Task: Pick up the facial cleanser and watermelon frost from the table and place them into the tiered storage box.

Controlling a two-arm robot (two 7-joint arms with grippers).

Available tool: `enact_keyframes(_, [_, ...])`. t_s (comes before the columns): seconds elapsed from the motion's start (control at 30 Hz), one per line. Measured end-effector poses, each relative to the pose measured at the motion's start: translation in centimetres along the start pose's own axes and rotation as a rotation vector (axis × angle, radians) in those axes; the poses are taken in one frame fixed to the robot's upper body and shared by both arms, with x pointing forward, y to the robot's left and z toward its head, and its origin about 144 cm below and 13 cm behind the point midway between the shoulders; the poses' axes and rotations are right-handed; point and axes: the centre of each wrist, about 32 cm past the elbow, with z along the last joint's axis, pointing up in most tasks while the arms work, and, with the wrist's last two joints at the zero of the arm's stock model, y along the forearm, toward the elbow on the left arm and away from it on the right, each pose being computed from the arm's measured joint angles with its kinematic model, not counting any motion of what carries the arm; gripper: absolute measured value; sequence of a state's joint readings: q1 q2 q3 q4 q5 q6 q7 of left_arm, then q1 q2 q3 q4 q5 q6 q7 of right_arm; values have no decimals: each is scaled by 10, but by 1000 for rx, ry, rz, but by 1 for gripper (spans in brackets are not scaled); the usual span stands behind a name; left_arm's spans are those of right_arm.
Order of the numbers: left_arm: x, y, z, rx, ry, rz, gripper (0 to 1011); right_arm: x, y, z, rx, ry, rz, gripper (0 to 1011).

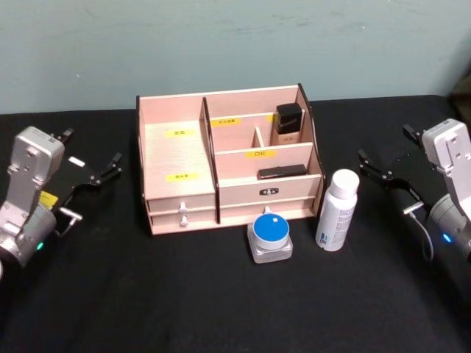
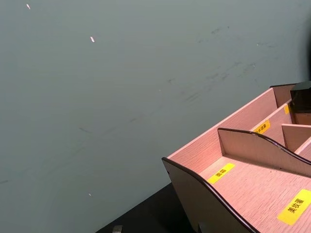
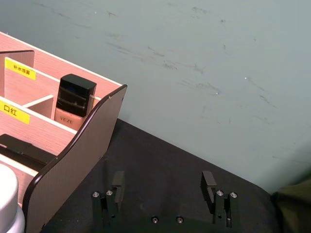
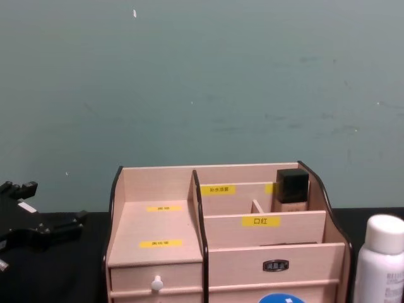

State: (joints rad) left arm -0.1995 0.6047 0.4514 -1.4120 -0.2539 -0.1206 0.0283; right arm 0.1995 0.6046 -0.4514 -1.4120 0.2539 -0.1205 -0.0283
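Note:
The facial cleanser, a tall white bottle, stands on the black table just right of the tiered storage box. The watermelon frost, a squat jar with a blue lid, sits before the box's front right. My left gripper hovers open and empty left of the box. My right gripper is also open and empty, off to the right of the box and behind the cleanser. In the right wrist view its fingers stand wide apart beside the box's dark side edge, with the cleanser's cap at the corner.
A black-capped beige bottle stands in the box's back right compartment, and a flat black item lies in the compartment in front of it. The left compartments are bare. A grey-green wall rises behind the table.

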Motion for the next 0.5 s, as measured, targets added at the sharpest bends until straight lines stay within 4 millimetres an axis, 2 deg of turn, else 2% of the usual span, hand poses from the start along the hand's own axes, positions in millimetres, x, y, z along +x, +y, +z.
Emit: enact_keyframes(0.5, [0, 0, 0, 0, 0, 0, 1010, 7, -6, 4, 14, 18, -16, 1002])
